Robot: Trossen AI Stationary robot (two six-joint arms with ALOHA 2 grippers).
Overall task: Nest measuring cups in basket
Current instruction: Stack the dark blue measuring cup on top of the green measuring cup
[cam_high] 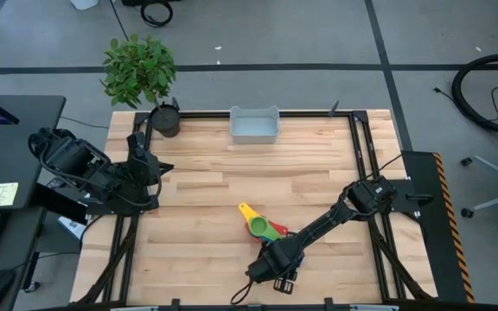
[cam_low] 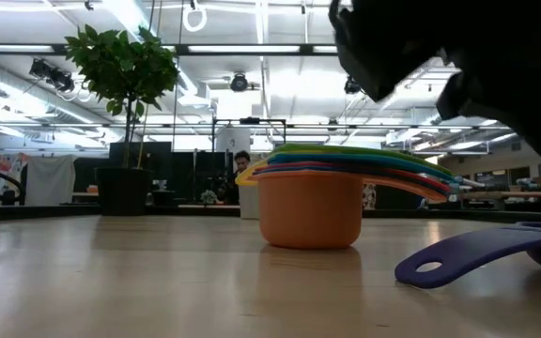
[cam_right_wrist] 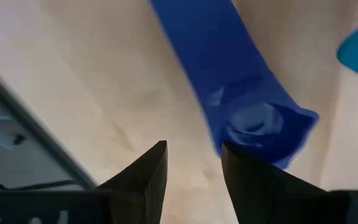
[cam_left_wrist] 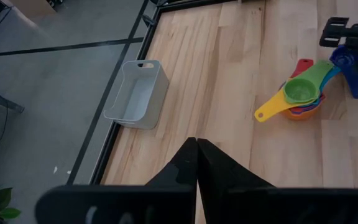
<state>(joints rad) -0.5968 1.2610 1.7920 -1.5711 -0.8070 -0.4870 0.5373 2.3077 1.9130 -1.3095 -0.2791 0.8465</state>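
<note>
The measuring cups sit nested in a stack on the table's near middle, green on top and an orange cup at the bottom, handles fanned out. A single blue cup lies on the wood just beside the stack, toward the near edge. My right gripper is open and points steeply down over the blue cup's bowl end, its fingertips short of the cup. The pale basket stands at the far edge. My left gripper waits shut at the table's left side.
A potted plant stands at the far left corner, left of the basket. Black frame rails run along the table's sides. Bare wood lies between the stack and the basket.
</note>
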